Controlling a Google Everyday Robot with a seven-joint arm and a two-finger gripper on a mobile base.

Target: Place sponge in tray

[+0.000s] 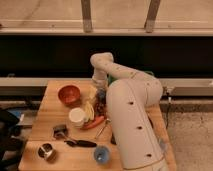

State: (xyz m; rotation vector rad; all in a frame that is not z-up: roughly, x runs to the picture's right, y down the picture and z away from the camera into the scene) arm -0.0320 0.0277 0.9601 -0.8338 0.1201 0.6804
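Observation:
My gripper (100, 94) hangs from the white arm (131, 107) over the far middle of the wooden table (47, 102). It is just right of a pale yellow piece (92, 93), which may be the sponge; I cannot tell whether they touch. A second yellow item (89, 109) lies below it, next to a white cup (76, 117). No tray shows; the arm hides the right part of the table.
A red-orange bowl (69, 94) stands at the far left. An orange-red item (95, 122) lies by the cup. A metal cup (46, 151), a black utensil (80, 143), a grey object (60, 131) and a blue bowl (101, 154) sit near the front edge.

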